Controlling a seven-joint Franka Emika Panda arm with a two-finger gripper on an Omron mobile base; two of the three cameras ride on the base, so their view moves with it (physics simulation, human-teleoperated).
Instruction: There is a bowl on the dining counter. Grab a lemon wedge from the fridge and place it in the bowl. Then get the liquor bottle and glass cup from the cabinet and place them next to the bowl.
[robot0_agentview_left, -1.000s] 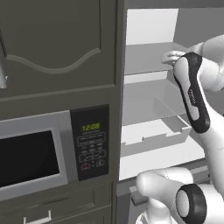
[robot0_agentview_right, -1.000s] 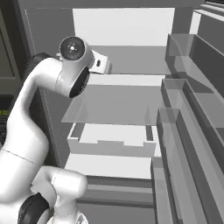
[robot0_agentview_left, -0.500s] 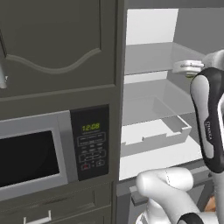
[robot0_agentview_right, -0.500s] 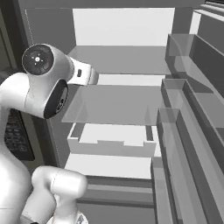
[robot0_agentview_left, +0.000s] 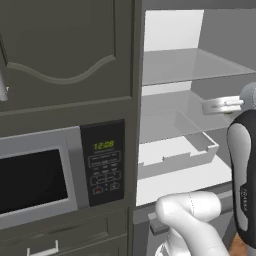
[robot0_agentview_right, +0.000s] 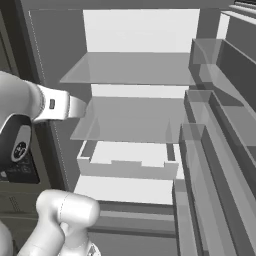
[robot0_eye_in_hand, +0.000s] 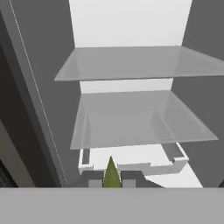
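Note:
The fridge (robot0_agentview_right: 140, 45) stands open in front of me, with two glass shelves (robot0_eye_in_hand: 131, 65) and a white drawer (robot0_agentview_left: 175, 150) below them. In the hand view a small yellow-green lemon wedge (robot0_eye_in_hand: 111, 173) stands pinched between my gripper (robot0_eye_in_hand: 111, 180) tips, in front of the drawer. My hand (robot0_agentview_right: 62, 106) hovers at the fridge's left edge at middle-shelf height, and it reaches in from the right (robot0_agentview_left: 222, 105) in the left base view. The bowl, dining counter, liquor bottle and glass cup are out of view.
Left of the fridge is a dark oven tower with a microwave (robot0_agentview_left: 35, 180) and its keypad (robot0_agentview_left: 104, 162). The open fridge door with its stacked bins (robot0_agentview_right: 210, 150) runs along the right side. The fridge's dark side wall (robot0_eye_in_hand: 30, 109) is close on the hand's left.
The arm has drawn back out of the fridge, its elbow swinging outward and down. The hand now sits at the fridge's front edge, with the wedge still in its grip.

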